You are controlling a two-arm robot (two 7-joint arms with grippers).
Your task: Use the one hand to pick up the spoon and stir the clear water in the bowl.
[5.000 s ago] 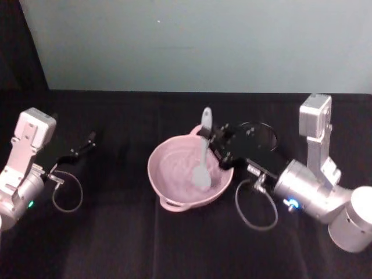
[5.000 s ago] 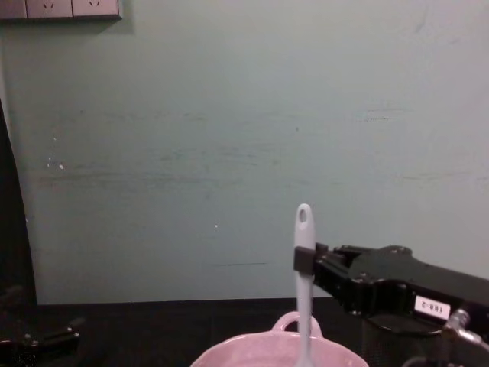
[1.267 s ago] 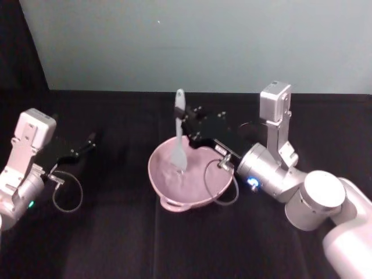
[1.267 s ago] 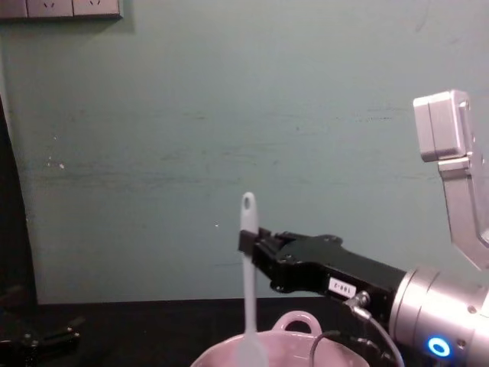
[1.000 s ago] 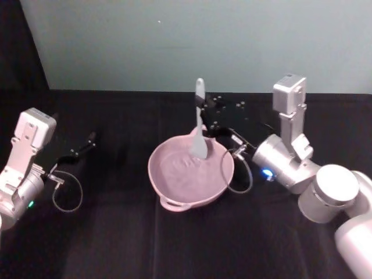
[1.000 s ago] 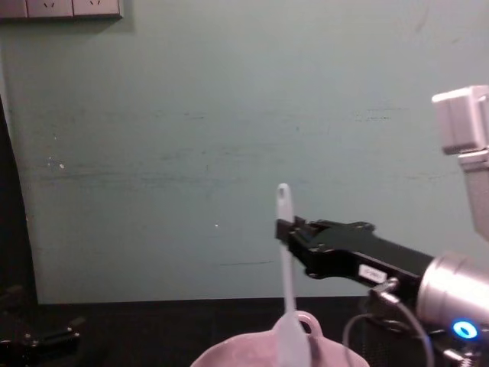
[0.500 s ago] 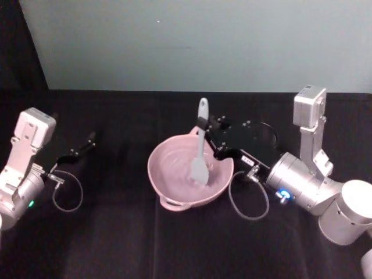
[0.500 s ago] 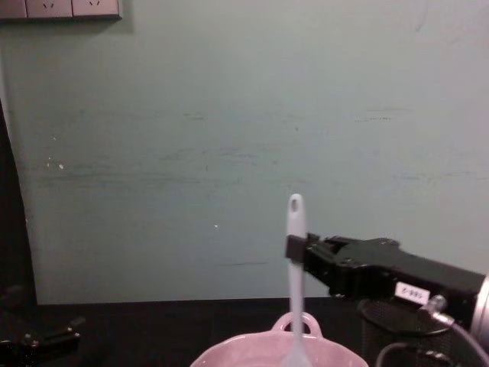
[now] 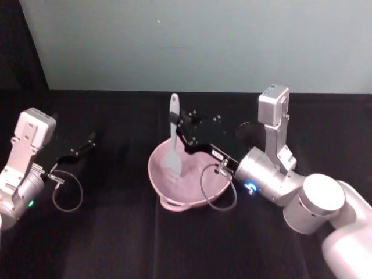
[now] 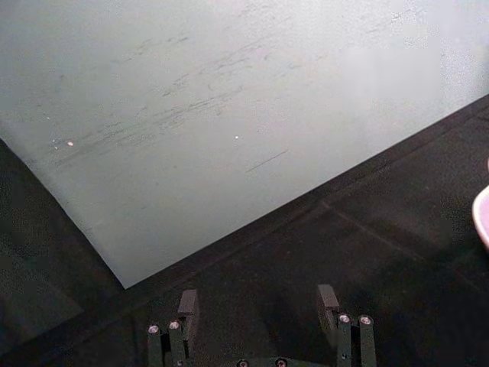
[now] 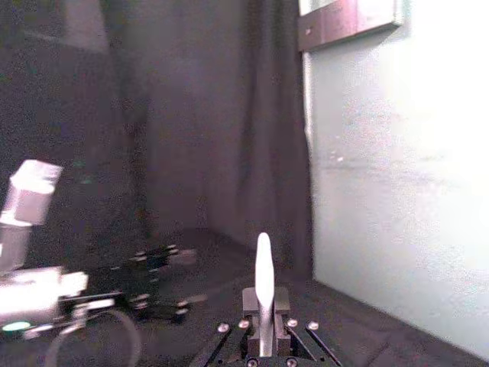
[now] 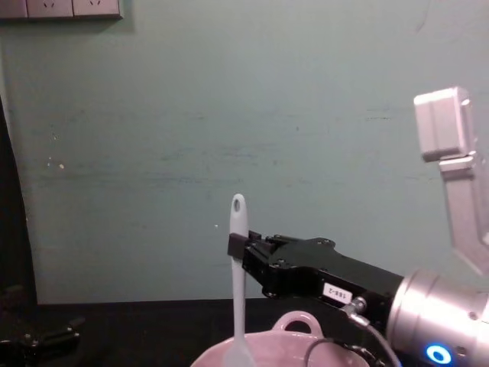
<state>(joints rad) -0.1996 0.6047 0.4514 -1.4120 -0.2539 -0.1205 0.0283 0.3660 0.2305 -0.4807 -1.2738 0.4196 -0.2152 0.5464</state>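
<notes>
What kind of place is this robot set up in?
Probably a lab test bench, not a kitchen: a black-draped table, a bare pale green wall with sockets, a dark curtain. The right gripper holds the spoon in the pink bowl; the left gripper sits parked at the table's left.

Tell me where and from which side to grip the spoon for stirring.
Grip the upper handle, just below its holed tip, coming in level from the robot's right. The spoon stands upright, head down in the bowl, leaving the slim handle free above the rim; the right gripper is shut on it there. The left gripper idles, open.
</notes>
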